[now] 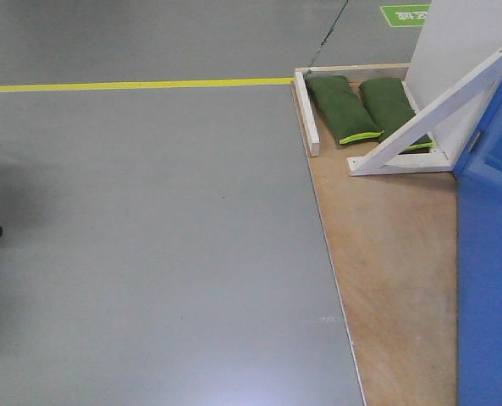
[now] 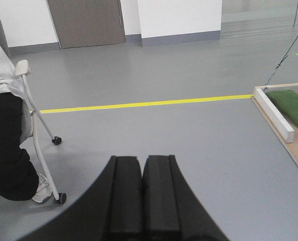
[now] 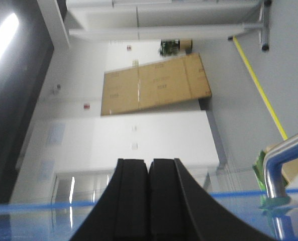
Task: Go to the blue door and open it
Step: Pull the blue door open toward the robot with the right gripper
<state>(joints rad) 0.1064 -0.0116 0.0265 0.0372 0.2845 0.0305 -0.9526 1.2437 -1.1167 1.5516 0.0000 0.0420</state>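
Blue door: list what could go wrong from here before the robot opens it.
1. The right gripper is shut and the silver lever handle sits off to its side, so it may miss the handle and scrape the blue door.
2. The wooden platform lies at the door's foot; the base could catch its edge.
3. A seated person is near the left gripper; turning may come close.
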